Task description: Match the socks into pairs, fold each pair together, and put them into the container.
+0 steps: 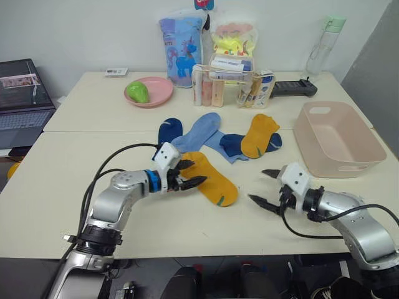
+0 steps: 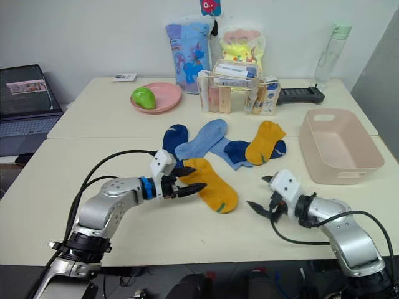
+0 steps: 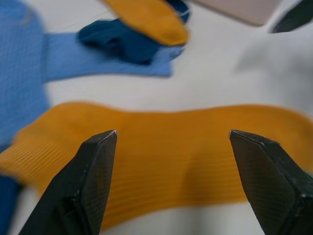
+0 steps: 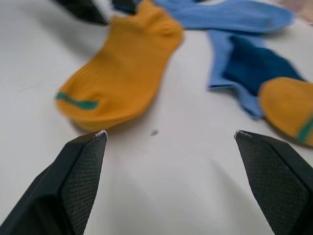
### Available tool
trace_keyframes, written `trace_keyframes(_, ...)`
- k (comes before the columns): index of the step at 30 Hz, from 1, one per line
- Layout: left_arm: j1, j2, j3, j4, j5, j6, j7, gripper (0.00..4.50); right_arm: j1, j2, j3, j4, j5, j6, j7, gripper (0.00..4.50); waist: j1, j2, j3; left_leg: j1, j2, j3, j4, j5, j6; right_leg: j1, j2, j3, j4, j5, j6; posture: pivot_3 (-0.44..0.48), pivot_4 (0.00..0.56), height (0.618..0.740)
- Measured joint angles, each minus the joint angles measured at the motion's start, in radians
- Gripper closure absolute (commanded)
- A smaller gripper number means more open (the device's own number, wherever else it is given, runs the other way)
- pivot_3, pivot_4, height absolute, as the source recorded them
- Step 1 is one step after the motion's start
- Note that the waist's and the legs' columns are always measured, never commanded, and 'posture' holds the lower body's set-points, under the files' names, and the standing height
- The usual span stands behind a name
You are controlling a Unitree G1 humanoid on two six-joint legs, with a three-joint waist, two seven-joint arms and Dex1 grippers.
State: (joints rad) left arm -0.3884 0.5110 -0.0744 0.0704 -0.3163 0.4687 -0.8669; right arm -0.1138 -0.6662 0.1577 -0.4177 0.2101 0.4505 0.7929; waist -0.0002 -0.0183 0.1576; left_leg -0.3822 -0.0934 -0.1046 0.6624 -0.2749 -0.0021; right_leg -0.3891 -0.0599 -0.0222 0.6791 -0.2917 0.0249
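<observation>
Several socks lie in a heap at the table's middle. One mustard yellow sock (image 1: 214,180) lies flat nearest me; my left gripper (image 1: 189,174) is open right at its cuff end, fingers straddling it. A second yellow sock (image 1: 259,135) rests on a navy sock (image 1: 232,144) and a light blue sock (image 1: 201,131). Another navy sock (image 1: 169,131) lies at the heap's left. My right gripper (image 1: 264,186) is open over bare table, to the right of the near yellow sock. The pale pink container (image 1: 335,138) stands empty at the right.
A pink plate (image 1: 153,91) with a green fruit, a printed bag (image 1: 181,50), a clear rack of boxes (image 1: 229,86), a water bottle (image 1: 324,45) and a black remote (image 1: 293,88) line the far side. A laptop (image 1: 22,99) sits far left.
</observation>
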Motion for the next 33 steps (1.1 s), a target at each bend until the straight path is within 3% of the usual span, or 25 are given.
trace_keyframes(8, 0.039, -0.020, 0.005, 0.039, 0.025, -0.054, 0.046, 0.85, -0.157, 0.015, 0.170, 0.155, -0.125, -0.149, 0.094, 0.00, -0.001, 0.000, 0.000, 0.000, 0.000, 0.000, 0.000, 0.000, 0.000, 0.000, 0.000, 0.000, 0.000, 0.000, 0.000, 0.000, 0.150, 0.740)
trace_keyframes(9, 0.046, -0.019, 0.006, 0.030, 0.022, -0.054, 0.047, 0.83, -0.174, 0.021, 0.186, 0.177, -0.140, -0.168, 0.104, 0.19, -0.001, 0.000, 0.000, 0.000, 0.000, 0.000, 0.000, 0.000, 0.000, 0.000, 0.000, 0.000, 0.000, 0.000, 0.000, 0.000, 0.150, 0.740)
trace_keyframes(13, 0.067, -0.002, 0.026, 0.002, 0.010, -0.041, 0.046, 0.82, -0.214, 0.049, 0.229, 0.255, -0.173, -0.228, 0.132, 1.25, -0.001, 0.000, 0.000, 0.000, 0.000, 0.000, 0.000, 0.000, 0.000, 0.000, 0.000, 0.000, 0.001, 0.000, 0.000, 0.000, 0.150, 0.740)
trace_keyframes(22, 0.069, 0.016, 0.049, -0.022, 0.007, -0.029, 0.047, 0.82, -0.246, 0.069, 0.225, 0.307, -0.184, -0.304, 0.170, 4.43, -0.001, 0.000, 0.000, 0.000, 0.000, 0.000, 0.000, 0.000, 0.000, 0.000, 0.000, 0.000, 0.000, 0.000, 0.000, 0.000, 0.150, 0.740)
trace_keyframes(33, 0.009, -0.022, 0.009, 0.047, 0.022, -0.022, 0.035, 0.82, -0.101, -0.145, 0.102, 0.264, -0.185, -0.511, 0.249, 4.47, 0.004, 0.000, 0.000, 0.000, 0.000, 0.000, 0.000, 0.000, 0.000, 0.000, 0.000, 0.000, 0.000, 0.000, 0.000, 0.000, 0.150, 0.740)
